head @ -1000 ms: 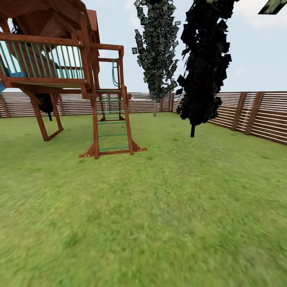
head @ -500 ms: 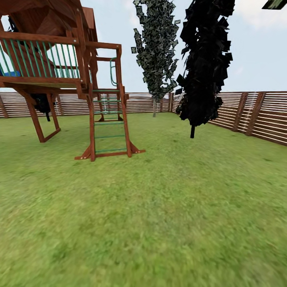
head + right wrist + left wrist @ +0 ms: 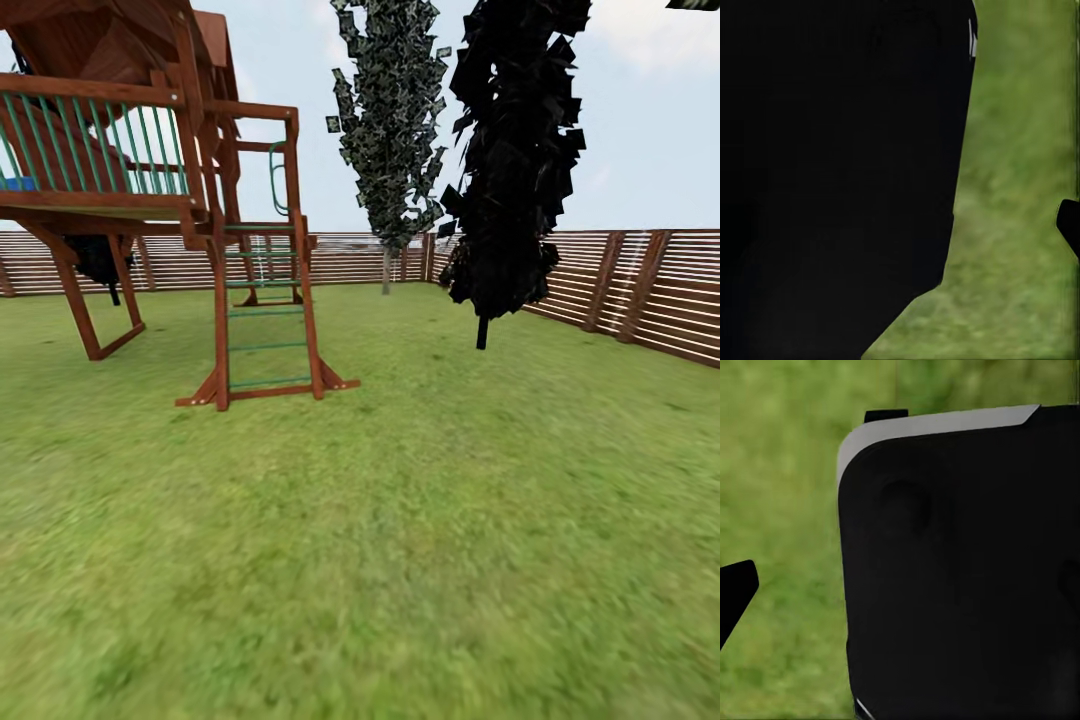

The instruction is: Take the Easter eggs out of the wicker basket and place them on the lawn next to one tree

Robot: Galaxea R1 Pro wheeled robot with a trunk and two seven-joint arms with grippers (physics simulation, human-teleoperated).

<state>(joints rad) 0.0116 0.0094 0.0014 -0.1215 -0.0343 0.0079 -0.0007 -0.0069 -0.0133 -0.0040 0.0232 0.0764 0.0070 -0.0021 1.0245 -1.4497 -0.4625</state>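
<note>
You have the tree (image 3: pixel 390 130) ahead of you at the far end of the lawn (image 3: pixel 400 540), its pale trunk meeting the grass just in front of the fence (image 3: pixel 640 290) and its mottled crown rising past the top of the head view. Just to its right and nearer you stands the black conifer (image 3: pixel 515 150) on a thin dark trunk, apart from the tree. To the left, nearer still, is the wooden play tower (image 3: pixel 110 130) with green railing bars and a ladder (image 3: pixel 265 320) of green rungs planted on the grass. The slat fence runs along the back and turns down the right side, with pale sky above it. The grass between you and all of these is flat and green. In each wrist view a black housing blocks most of the picture over blurred grass, so you cannot tell how either jaw stands.
</note>
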